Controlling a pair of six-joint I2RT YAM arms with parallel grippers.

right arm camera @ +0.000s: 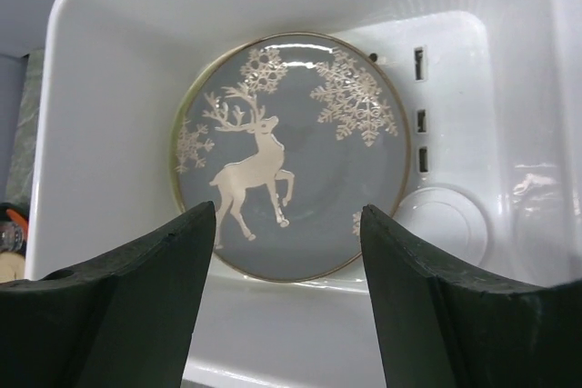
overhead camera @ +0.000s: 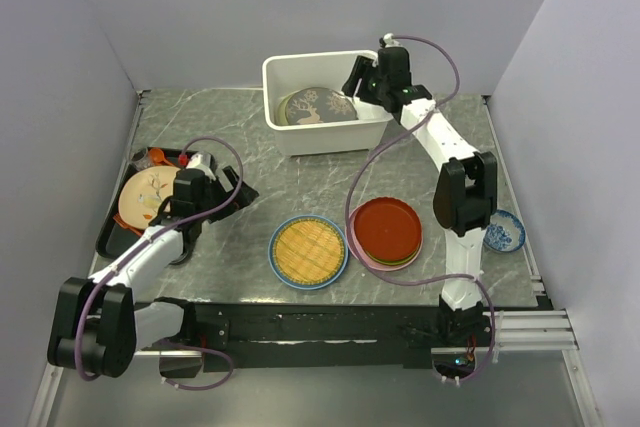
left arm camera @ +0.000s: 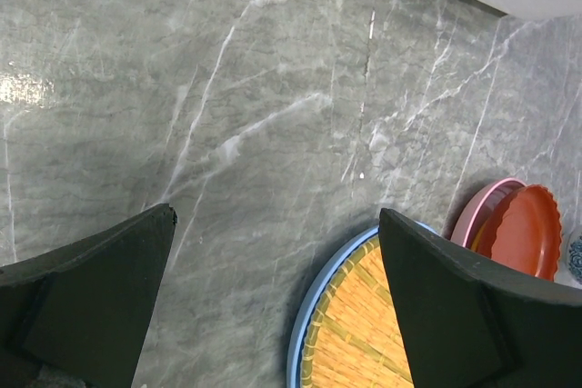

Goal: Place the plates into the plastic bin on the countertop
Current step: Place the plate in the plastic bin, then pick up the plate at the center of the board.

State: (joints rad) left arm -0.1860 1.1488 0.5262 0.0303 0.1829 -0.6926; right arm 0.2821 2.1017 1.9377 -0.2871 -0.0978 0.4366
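Pincers both gape empty. Nearest, left pincer (left arm camera: 273, 224) hangs wide over grey marbled surface (left arm camera: 227, 88), round yellow woven disc (left arm camera: 350, 333) by its right finger. Farther, right pincer (right arm camera: 286, 215) hovers above white plastic bin (right arm camera: 118, 61), round grey deer plate (right arm camera: 300, 152) beneath.

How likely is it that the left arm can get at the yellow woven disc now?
Probably yes: the left gripper hangs open over bare countertop beside the yellow woven disc, which lies uncovered on the blue plate, nothing between them.

One white bin (overhead camera: 320, 137), one deer plate (overhead camera: 317, 107), one woven disc (overhead camera: 308, 251), one blue plate (overhead camera: 273, 247), three stacked plates (overhead camera: 386, 229), one patterned bowl (overhead camera: 503, 231).
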